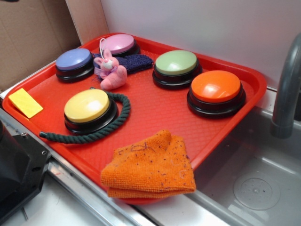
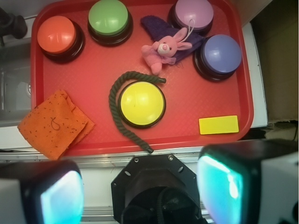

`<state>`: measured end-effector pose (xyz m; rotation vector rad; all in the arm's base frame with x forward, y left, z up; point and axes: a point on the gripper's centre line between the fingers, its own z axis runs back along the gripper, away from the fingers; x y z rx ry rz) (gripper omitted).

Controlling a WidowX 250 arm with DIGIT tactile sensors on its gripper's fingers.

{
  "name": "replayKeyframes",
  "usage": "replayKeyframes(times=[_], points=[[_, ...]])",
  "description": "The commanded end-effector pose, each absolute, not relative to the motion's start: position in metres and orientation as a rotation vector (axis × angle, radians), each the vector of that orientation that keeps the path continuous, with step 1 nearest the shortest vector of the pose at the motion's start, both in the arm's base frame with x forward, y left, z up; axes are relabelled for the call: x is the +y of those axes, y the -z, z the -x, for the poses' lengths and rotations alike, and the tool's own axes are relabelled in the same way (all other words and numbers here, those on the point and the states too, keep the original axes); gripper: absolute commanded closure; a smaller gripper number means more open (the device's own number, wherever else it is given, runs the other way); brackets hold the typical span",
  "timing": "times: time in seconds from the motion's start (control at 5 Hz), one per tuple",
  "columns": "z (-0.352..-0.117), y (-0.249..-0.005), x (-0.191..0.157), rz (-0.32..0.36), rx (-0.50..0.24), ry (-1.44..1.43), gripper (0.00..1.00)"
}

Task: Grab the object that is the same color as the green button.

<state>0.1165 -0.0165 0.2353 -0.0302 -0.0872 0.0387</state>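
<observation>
The dark green twisted rope (image 1: 80,137) (image 2: 113,105) lies on the red tray (image 1: 155,108) (image 2: 187,112), curling around one side of the yellow button (image 1: 87,105) (image 2: 141,102). One rope end reaches the tray's near rim. The pale green button (image 1: 176,62) (image 2: 108,17) stands at the tray's far side. My gripper (image 2: 140,191) shows only in the wrist view. It hangs high above the black robot base, off the tray's near edge, and is open. Its cyan pads (image 2: 58,198) are wide apart with nothing between them.
Orange (image 1: 216,86), pink (image 1: 118,43) and blue-purple (image 1: 74,59) buttons stand on the tray. A pink bunny (image 1: 111,71) lies on a dark blue knitted cloth (image 1: 135,63). An orange cloth (image 1: 150,167) overhangs the near rim. A yellow card (image 1: 25,102) is at a corner. A sink and faucet (image 1: 287,89) are beside the tray.
</observation>
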Motion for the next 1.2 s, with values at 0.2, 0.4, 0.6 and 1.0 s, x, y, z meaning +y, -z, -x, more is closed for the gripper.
replayKeyframes(times=[0.2,0.4,0.6,1.0], points=[[-0.116,-0.213,-0.023,0.068,-0.105,-0.020,0.00],[-0.117,-0.194,-0.030,0.072,-0.082,-0.023,0.00],[-0.123,-0.165,-0.032,0.083,-0.035,-0.035,0.00],[-0.129,-0.116,-0.040,0.077,-0.044,-0.025,0.00]])
